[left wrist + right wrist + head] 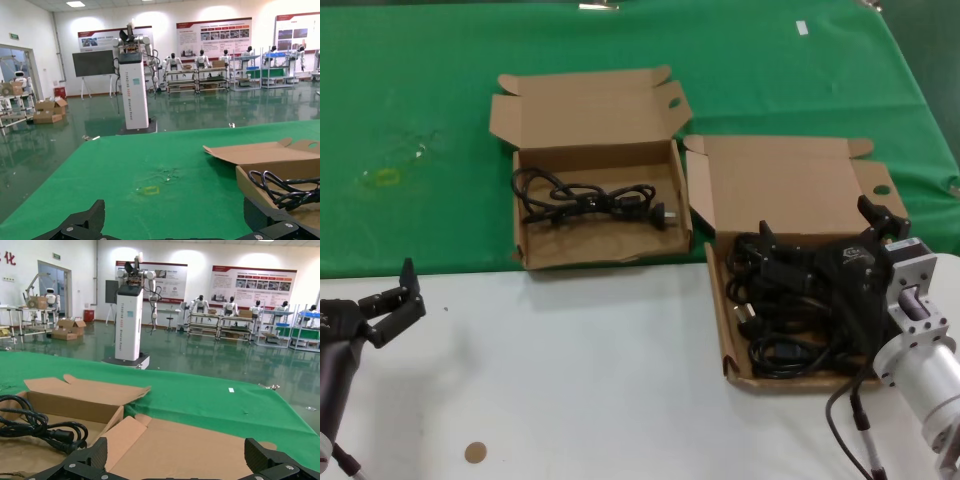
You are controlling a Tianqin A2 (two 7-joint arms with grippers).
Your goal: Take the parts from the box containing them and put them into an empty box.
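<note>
My right pincer (820, 235) hovers above the right box (790, 180), fingers spread wide over the heap of black cords (785, 320) and gripping nothing that I can see. My left pincer (392, 300) hangs open over the white desk (570, 380) at the near left, well apart from both boxes. The left box (590, 130), on the green cloth (420, 120), holds 1 cord (585, 197) lying flat on its floor.
</note>
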